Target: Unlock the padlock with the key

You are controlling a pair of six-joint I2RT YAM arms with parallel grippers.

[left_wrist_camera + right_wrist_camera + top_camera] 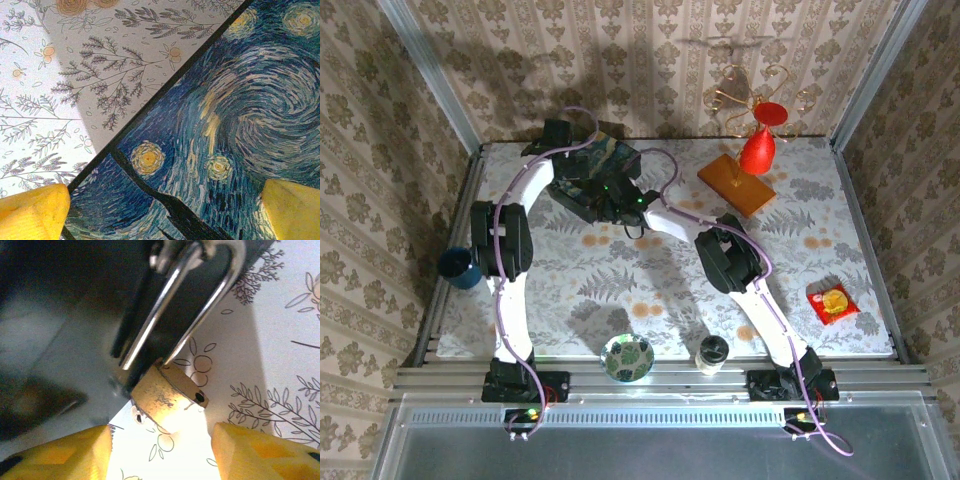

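R wrist cam: padlock [167,402] betw. spread right claw [160,450], not touching, shackle [157,310] top blurry/cut off; L wrist cam: left claw [162,210] spread over painted box [240,115].

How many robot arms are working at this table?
2. The left arm stands at the near edge on the left, the right arm on the right; both reach toward the dark blue painted box at the far middle. None seems hidden.

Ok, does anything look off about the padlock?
Yes. On the padlock, the shackle looks swung aside: one leg ends beside the brass body, and a hole on top sits empty, so it seems already open. The open right pincer flanks it without touching.
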